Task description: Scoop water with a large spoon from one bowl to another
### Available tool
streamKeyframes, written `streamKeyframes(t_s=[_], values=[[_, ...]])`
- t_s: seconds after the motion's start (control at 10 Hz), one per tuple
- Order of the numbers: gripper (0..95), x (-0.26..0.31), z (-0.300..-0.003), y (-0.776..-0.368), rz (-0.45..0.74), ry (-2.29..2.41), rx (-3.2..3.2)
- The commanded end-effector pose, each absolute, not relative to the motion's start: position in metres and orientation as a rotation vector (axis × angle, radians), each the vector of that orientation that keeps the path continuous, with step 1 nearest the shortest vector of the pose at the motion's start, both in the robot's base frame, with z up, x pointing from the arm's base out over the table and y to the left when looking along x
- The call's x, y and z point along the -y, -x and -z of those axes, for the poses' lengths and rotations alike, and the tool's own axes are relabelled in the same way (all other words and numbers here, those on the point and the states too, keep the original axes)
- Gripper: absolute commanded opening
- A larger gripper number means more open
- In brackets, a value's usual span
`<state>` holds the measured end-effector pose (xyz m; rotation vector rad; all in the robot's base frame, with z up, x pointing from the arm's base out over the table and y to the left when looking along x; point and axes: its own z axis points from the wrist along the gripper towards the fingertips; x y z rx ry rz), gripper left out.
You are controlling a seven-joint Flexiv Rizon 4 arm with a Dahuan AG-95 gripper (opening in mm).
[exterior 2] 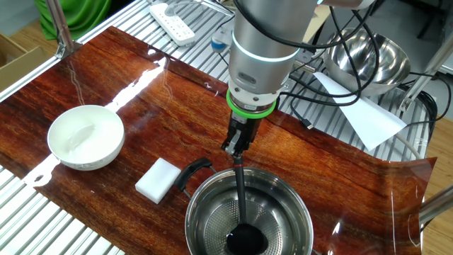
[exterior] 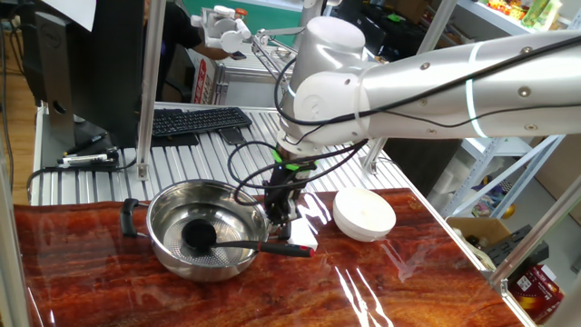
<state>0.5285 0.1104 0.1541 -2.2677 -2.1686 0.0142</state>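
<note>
The black ladle lies in the steel bowl, its cup on the dotted bottom and its handle over the right rim, red tip outside. In the other fixed view the cup sits low in the steel bowl and the handle runs up to my gripper. My gripper points down at the handle's outer end, with its jaws close together above the handle. The white bowl stands right of the steel bowl; in the other view it is at the far left.
A white rectangular block lies between the two bowls, partly behind the gripper in one view. A keyboard sits behind the wooden board. A second steel bowl and white paper lie on the metal slats.
</note>
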Motion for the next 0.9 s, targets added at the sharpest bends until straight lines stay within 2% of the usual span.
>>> streamKeyframes(t_s=[0.1, 0.9], values=[[0.0, -0.1104, -0.1541, -0.5278, -0.005, 2.395, 2.036], [0.0, -0.1111, -0.151, -0.5281, 0.013, 2.62, 1.721]])
